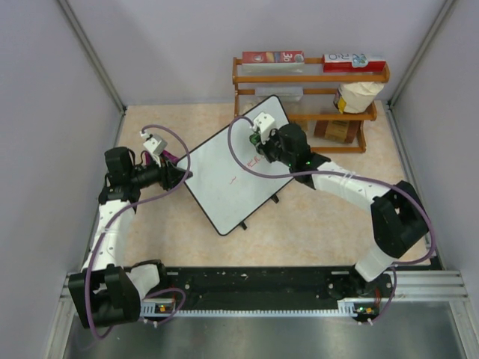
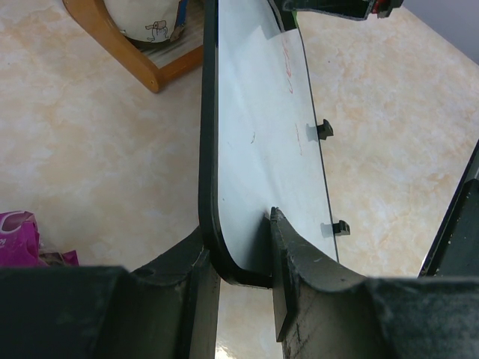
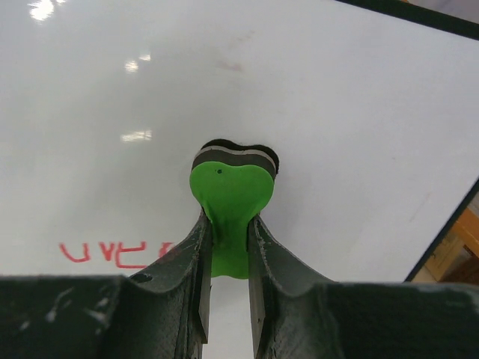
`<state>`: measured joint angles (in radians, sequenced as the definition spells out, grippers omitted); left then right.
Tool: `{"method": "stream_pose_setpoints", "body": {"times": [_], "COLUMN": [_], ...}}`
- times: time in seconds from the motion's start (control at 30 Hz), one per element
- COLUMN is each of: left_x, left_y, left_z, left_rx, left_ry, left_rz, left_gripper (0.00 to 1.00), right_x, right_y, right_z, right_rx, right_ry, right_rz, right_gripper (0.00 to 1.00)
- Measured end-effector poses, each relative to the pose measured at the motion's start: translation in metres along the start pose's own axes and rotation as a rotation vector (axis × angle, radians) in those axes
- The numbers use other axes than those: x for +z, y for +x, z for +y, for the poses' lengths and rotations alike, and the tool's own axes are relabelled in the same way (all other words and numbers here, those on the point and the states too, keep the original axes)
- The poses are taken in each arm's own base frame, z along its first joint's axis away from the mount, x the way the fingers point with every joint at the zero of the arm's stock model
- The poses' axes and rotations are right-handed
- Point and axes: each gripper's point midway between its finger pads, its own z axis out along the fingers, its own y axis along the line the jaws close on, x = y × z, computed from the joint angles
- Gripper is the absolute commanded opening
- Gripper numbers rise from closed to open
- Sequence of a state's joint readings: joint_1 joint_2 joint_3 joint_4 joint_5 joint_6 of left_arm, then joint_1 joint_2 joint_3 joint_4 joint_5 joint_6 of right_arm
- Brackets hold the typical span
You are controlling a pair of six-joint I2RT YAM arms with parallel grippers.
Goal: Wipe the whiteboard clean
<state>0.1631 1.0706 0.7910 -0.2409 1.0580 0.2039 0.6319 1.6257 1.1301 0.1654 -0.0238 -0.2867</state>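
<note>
While the left gripper [image 1: 177,176] is at the left of the table [image 1: 314,232], I see its fingers [image 2: 283,247] pressed together on the whiteboard's near left corner, one on each face, pinching the black frame. At the far left of that wrist view, a purple wrapper [image 2: 16,238] lies on the table.

The whiteboard [image 1: 228,176] sits in the middle of the table, turned diagonally, with one corner toward the left gripper and the opposite one up by the shelf [image 1: 310,97]. Two small black feet [image 2: 325,131] stick out along its lower right edge. It is tipped up.

Faint red writing [image 3: 112,253] shows on the white surface, with a fainter red smear farther along the board.

Over the board's upper right part, the right gripper [image 3: 227,224] pinches a green heart-shaped eraser [image 3: 230,187], whose dark pad touches the board just beside the writing.

Behind it, at the rear right, the wooden shelf holds boxes and a bag.
</note>
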Motion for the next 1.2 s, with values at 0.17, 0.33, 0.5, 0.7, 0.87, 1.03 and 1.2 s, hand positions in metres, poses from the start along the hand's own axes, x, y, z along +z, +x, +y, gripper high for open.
{"method": "stream_pose_setpoints", "body": {"times": [0.17, 0.33, 0.5, 0.7, 0.87, 1.03, 1.2], "left_x": [0.000, 0.000, 0.000, 0.000, 0.000, 0.000, 0.000], "left_y": [0.000, 0.000, 0.000, -0.001, -0.001, -0.001, -0.001], "left_z": [0.000, 0.000, 0.000, -0.001, -0.001, -0.001, 0.000], "left_rx": [0.001, 0.001, 0.003, 0.009, 0.009, 0.010, 0.009], "left_ry": [0.000, -0.001, 0.002, 0.007, 0.008, 0.006, 0.003], "left_rz": [0.000, 0.000, -0.001, -0.004, -0.004, -0.003, -0.003], "left_gripper": [0.00, 0.00, 0.00, 0.00, 0.00, 0.00, 0.00], "right_x": [-0.002, -0.006, -0.014, -0.026, -0.024, -0.021, -0.020], "right_y": [-0.012, -0.022, -0.027, -0.029, -0.025, -0.022, -0.020], "right_z": [0.038, 0.079, 0.127, 0.169, 0.172, 0.167, 0.160], "right_rx": [-0.016, -0.032, -0.055, -0.078, -0.084, -0.095, -0.099], "right_ry": [-0.077, -0.160, -0.254, -0.339, -0.334, -0.304, -0.290], "right_rz": [-0.021, -0.041, -0.046, -0.044, -0.031, -0.029, -0.032], "right_gripper": [0.00, 0.00, 0.00, 0.00, 0.00, 0.00, 0.00]}}
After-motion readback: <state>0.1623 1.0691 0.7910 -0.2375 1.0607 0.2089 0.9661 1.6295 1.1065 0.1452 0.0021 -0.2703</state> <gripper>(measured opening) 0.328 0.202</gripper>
